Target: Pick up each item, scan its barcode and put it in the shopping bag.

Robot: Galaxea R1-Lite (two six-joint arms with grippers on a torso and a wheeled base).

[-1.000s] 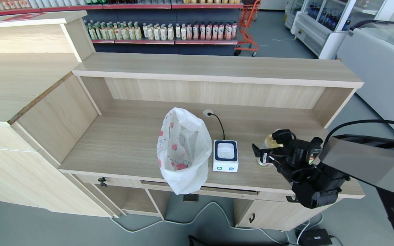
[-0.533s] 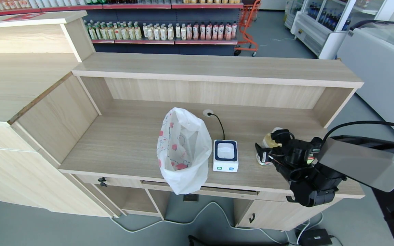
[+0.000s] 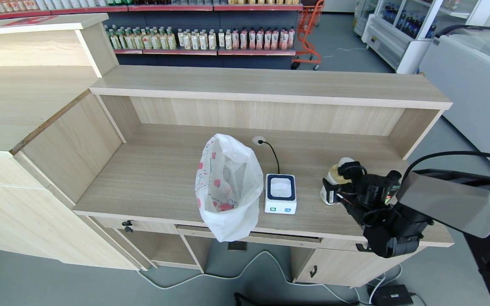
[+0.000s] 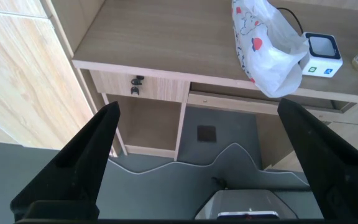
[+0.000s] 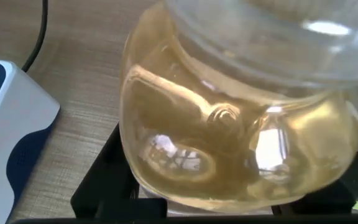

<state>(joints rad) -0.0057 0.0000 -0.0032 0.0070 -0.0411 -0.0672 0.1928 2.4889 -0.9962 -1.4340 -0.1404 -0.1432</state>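
Note:
A small clear bottle (image 3: 333,177) of yellowish drink with a white cap stands on the wooden counter (image 3: 155,178), right of the scanner (image 3: 280,193). My right gripper (image 3: 337,183) is shut on the bottle, one finger on each side. In the right wrist view the bottle (image 5: 229,124) sits close up between the black fingers (image 5: 104,180), with the scanner (image 5: 11,137) beside it. The white shopping bag (image 3: 227,182) with red prints stands open left of the scanner. My left gripper (image 4: 199,106) hangs open below and in front of the counter, far from the bag (image 4: 267,43).
A black cable (image 3: 272,153) runs from the scanner to a hole at the counter's back. A raised shelf (image 3: 270,87) overhangs the rear, and side panels close both ends. Drawers (image 4: 138,84) sit under the front edge. Bare counter lies left of the bag.
The right gripper's near finger has closed in from wide open onto the bottle's side. The bottle and gripper shifted slightly right. The left arm stays still.

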